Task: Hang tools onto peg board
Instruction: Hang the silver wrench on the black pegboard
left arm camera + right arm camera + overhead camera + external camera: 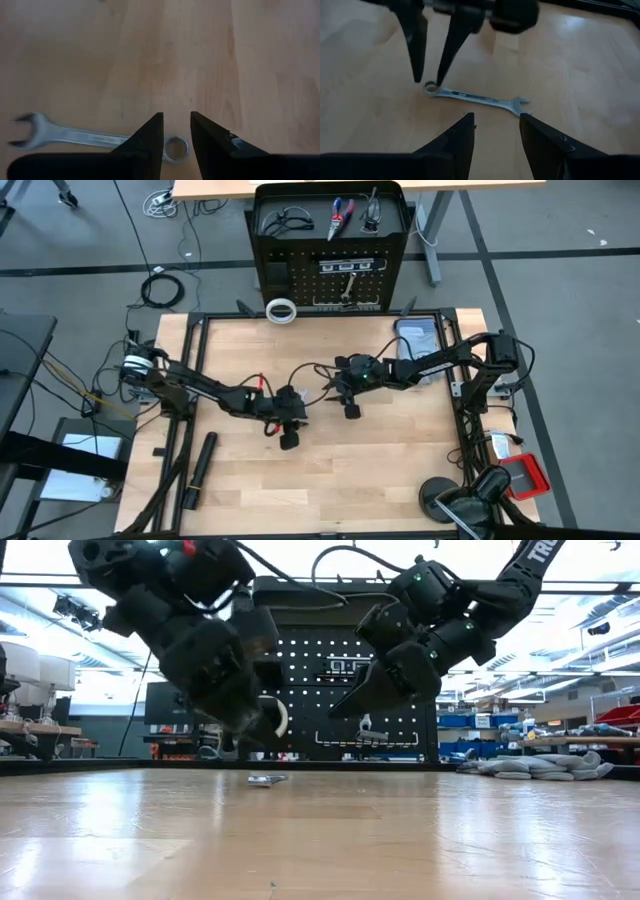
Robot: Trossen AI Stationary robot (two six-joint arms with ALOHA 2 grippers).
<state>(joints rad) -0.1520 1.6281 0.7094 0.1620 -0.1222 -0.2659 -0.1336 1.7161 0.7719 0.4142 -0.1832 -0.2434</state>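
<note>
Silver and flat, the small wrench lies on the wooden table near its middle, between the two grippers. Its long axis runs roughly left to right: the ring end points toward the left gripper, the open-jawed end toward the right gripper. The left gripper hangs tip-down over the ring end, its fingers partly open to a narrow gap, straddling the ring and holding nothing. The right gripper hovers just beside the wrench's other end, fingers parted somewhat wider, empty too. Beyond the far table edge stands the black peg board, a white tape ring at its foot.
</note>
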